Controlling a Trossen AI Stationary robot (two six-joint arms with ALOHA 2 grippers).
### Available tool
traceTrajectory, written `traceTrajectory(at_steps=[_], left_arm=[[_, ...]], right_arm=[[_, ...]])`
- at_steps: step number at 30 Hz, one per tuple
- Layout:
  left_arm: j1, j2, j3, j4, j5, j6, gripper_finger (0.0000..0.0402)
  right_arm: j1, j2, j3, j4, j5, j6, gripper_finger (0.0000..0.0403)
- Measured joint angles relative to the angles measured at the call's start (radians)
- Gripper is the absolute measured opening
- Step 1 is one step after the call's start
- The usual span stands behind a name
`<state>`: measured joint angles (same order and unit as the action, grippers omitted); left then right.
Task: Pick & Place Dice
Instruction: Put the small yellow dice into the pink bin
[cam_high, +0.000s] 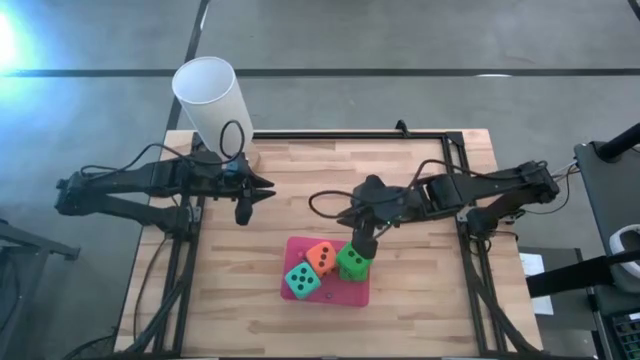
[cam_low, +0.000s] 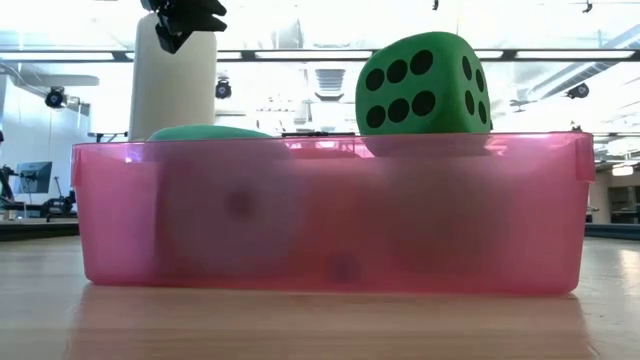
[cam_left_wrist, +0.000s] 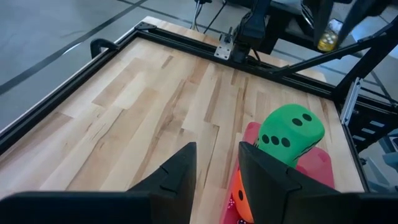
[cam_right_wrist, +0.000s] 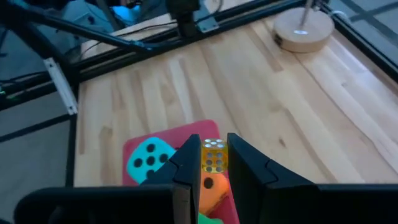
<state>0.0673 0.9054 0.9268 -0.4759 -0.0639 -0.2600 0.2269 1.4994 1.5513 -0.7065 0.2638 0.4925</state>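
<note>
High view, dice (cam_high: 322, 266) crowd pink tray (cam_high: 357, 294), bare wood around

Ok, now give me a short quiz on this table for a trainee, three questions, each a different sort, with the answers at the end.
1. True or false: the teal die lies in the pink tray.
2. Which arm's pincer hangs over the green die? A) left B) right
3. Fill in: seen from above, the die between the teal and green ones is ___.

Key: 1 true. 2 B, the right pincer. 3 orange, the orange die.
</note>
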Motion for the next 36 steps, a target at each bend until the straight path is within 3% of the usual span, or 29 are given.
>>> traceTrajectory(at_steps=[11, 21, 32, 36], left_arm=[[0.0, 0.0, 0.0, 0.004, 0.0, 0.0, 0.0128], [0.0, 0.0, 0.0, 0.003, 0.0, 0.0, 0.0131], [0.0, 0.0, 0.0, 0.0, 0.0, 0.0, 0.0125], [0.0, 0.0, 0.0, 0.0, 0.004, 0.0, 0.0129]], right_arm=[[0.031, 0.003, 0.0, 0.097, -0.019, -0.002, 0.0054], [0.092, 0.043, -0.005, 0.155, -0.047, -0.107, 0.0054], [0.136, 0.121, -0.005, 0.165, -0.254, -0.164, 0.0054], [0.135, 0.142, -0.006, 0.16, -0.377, -0.179, 0.0054]])
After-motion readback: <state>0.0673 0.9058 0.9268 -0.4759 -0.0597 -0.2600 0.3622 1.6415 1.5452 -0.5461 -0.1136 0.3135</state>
